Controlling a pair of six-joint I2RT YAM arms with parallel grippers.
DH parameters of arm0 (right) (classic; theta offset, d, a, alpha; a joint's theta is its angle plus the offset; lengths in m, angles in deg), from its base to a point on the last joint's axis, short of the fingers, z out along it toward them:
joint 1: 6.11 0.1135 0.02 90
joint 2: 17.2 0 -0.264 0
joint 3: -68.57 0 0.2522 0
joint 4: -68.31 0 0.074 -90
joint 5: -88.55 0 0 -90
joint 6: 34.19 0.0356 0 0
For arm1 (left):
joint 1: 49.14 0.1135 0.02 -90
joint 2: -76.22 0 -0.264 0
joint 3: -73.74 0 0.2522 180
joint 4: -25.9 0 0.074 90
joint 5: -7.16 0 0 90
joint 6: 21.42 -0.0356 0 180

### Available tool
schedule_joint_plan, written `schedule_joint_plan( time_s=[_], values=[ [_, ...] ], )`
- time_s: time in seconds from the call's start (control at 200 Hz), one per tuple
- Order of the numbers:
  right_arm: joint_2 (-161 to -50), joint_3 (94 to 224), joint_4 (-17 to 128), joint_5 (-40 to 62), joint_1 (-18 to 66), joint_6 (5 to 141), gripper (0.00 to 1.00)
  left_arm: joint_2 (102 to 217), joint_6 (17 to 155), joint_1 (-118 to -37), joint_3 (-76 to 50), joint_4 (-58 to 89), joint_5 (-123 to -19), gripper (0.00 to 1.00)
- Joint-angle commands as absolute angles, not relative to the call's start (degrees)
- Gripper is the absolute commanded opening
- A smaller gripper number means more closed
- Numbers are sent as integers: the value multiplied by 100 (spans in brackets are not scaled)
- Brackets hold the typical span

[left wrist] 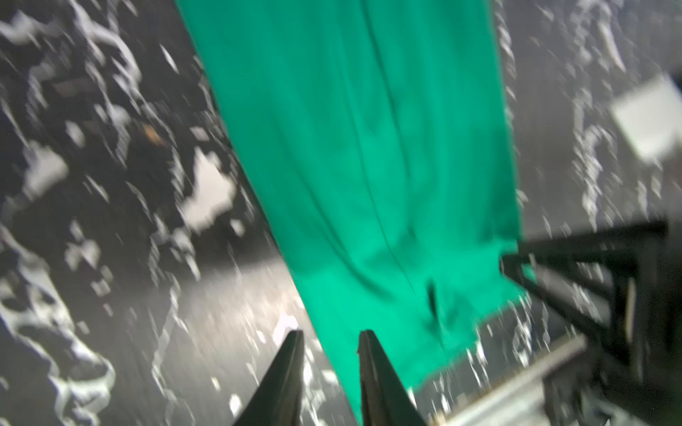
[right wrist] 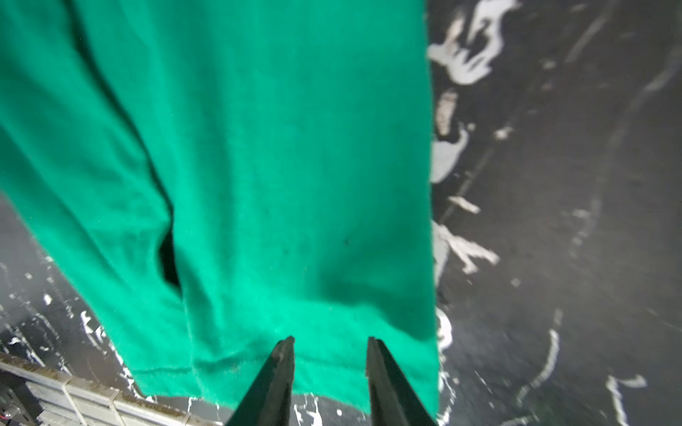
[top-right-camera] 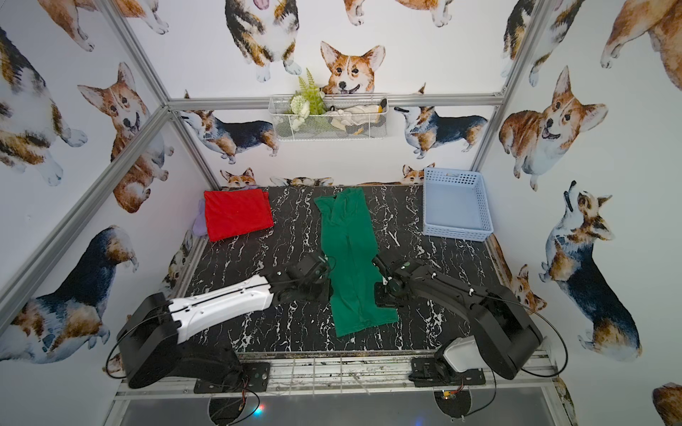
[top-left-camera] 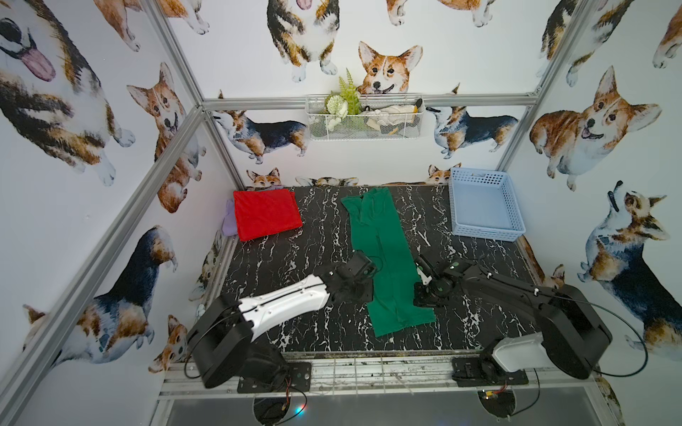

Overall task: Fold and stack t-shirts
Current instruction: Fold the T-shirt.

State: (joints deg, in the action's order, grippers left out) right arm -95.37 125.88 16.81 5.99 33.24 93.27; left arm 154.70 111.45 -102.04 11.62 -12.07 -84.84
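I see the folded t-shirt (top-left-camera: 266,214) in my table's (top-left-camera: 324,228) far left corner, the basket (top-left-camera: 487,233) far right, the laid-out t-shirt (top-left-camera: 383,258) lengthwise between them, left gripper (left wrist: 330,339) and right gripper (right wrist: 330,345) flanking its near end

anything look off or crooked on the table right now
Two small things: a lilac cloth pokes out from under the folded red t-shirt, and the green t-shirt, a long strip, lies at a slant with its near hem flared.
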Motion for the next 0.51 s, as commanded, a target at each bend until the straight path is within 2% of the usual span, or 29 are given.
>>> schedule_joint_plan(
  time_s=[0.0, 0.13, 0.24, 0.505],
  values=[
    [-9226, 12395, 1563, 303, 3309, 9341, 41, 14711, 12053, -10692, 1886, -1313, -9141, 34],
    [-9054, 12085, 1836, 494, 3309, 9518, 41, 14126, 12435, -11307, 2388, -1251, -9358, 35],
    [-8930, 11859, 1930, 452, 3310, 9553, 44, 13969, 12761, -11779, 2935, -561, -9391, 36],
    [-8402, 11534, 1730, 345, 3309, 9517, 50, 14812, 12986, -12388, 3262, 1008, -9565, 37]
  ],
)
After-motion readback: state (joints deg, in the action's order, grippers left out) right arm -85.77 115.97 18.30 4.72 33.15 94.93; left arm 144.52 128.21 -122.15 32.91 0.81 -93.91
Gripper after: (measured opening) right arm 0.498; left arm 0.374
